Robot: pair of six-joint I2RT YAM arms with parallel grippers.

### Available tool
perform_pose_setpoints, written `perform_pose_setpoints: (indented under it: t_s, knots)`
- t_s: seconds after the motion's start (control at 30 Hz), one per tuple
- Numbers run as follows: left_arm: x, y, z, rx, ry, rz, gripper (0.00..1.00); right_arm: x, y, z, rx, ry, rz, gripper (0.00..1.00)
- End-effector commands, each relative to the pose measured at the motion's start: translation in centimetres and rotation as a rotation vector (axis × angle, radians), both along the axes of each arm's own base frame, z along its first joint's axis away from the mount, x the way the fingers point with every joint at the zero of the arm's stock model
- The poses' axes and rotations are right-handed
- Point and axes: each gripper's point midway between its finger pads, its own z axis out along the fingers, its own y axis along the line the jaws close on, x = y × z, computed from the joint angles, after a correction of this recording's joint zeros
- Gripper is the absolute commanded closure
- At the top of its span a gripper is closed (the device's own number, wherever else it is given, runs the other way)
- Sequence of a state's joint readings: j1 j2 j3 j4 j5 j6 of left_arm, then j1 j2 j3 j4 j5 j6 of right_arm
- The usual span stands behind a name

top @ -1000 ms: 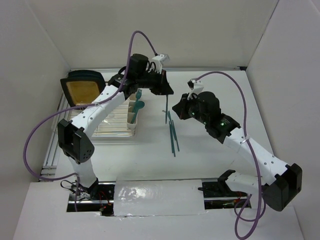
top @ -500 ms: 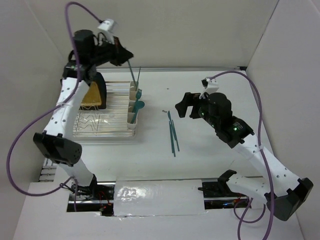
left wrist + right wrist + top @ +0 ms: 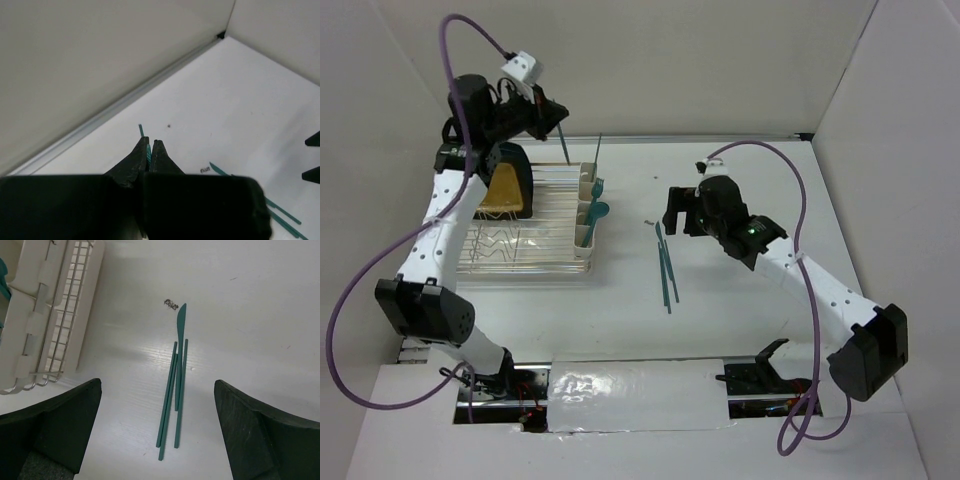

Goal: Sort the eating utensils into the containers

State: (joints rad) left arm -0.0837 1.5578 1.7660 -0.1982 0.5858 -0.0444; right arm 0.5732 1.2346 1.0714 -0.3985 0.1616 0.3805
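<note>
Claw of left arm [image 3: 148,146]: pressed together on a slim teal utensil [image 3: 141,131], with the tip poking out past the fingers. Raised high near the back wall, over the far edge of the wire rack [image 3: 520,235] in the top view. Claw of right arm [image 3: 156,385]: spread wide, pinched nothing, hung right above a cluster of teal utensils [image 3: 172,390] lying side by side on the table [image 3: 250,300], a knife [image 3: 180,320] among them. Stood upright in the cream containers [image 3: 585,225] at the rack's right side: a spoon [image 3: 601,209] and a fork [image 3: 598,186].
</note>
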Motion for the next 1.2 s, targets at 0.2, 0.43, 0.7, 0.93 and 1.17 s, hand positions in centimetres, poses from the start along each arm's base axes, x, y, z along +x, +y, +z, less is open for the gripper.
perform_pose_setpoints:
  t_s: [0.2,0.43,0.7,0.93,1.17]
  knots:
    - [1.3,-4.3,-4.7,0.069,-0.021,-0.166,1.00,1.0,-1.1,1.9,0.041,-0.047,-0.090,0.00]
    - [1.3,-6.7,-8.0,0.120,0.032,-0.203,1.00,0.6,-2.1,0.7,0.033,-0.026,-0.111,0.00]
    - [2.1,-7.8,-12.7,0.201,0.113,-0.161,1.00,0.3,-2.6,-0.7,0.039,0.002,-0.136,0.00]
    - [2.4,-8.8,-13.5,0.236,0.119,-0.149,0.91,-0.4,-1.3,-3.6,0.049,0.085,-0.092,0.00]
    - [2.3,-8.7,-11.6,0.220,0.150,-0.102,0.38,-1.3,-1.1,-5.1,0.059,0.108,-0.066,0.10]
